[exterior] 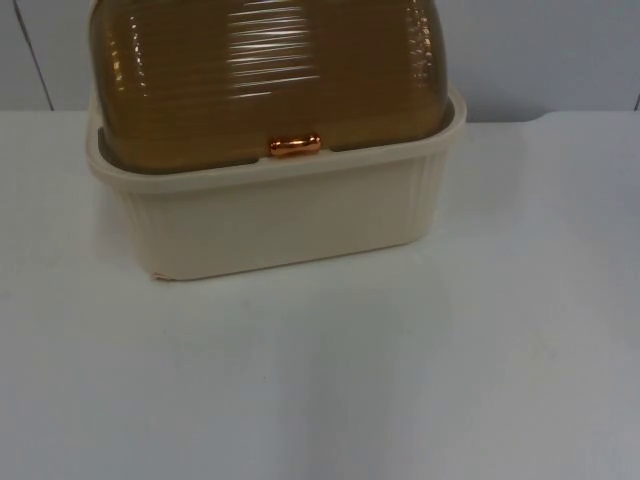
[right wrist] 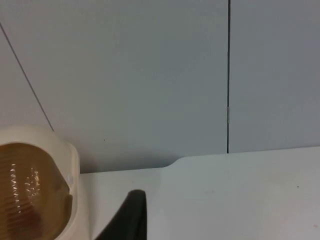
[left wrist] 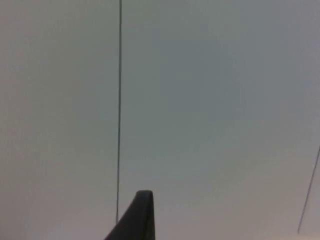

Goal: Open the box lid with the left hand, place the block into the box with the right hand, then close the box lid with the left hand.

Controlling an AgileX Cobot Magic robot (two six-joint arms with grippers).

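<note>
From above, a cream box [exterior: 290, 225] is sitting on the white table [exterior: 400, 380], close to the grey wall [exterior: 560, 50] at the far edge. Its ribbed, see-through brown lid [exterior: 270, 70] is lying down over the box's rim, so the box is standing closed. A small shiny copper handle [exterior: 294, 145] is showing at the middle of the lid's front edge, right where the lid is meeting the cream rim. The box's front wall is facing the camera, and its ribbed side corner is turning away to the right.

The left wrist camera is looking straight at the grey wall [left wrist: 210, 100], where a thin dark seam [left wrist: 119, 100] is running up and down. The left gripper [left wrist: 137, 220] is showing as one black fingertip in front of that wall, and I cannot tell whether it is released or clenched. It is touching nothing that I can see.

The right wrist camera is looking across the table [right wrist: 240, 200] to the wall [right wrist: 140, 75], which is carrying another upright seam [right wrist: 228, 75]. The box's cream rim [right wrist: 75, 175] and a part of its brown lid [right wrist: 30, 190] are standing just beside the right gripper [right wrist: 131, 220], whose one black fingertip is showing; whether it is released or clenched, I cannot tell. It is grasping nothing visible.
</note>
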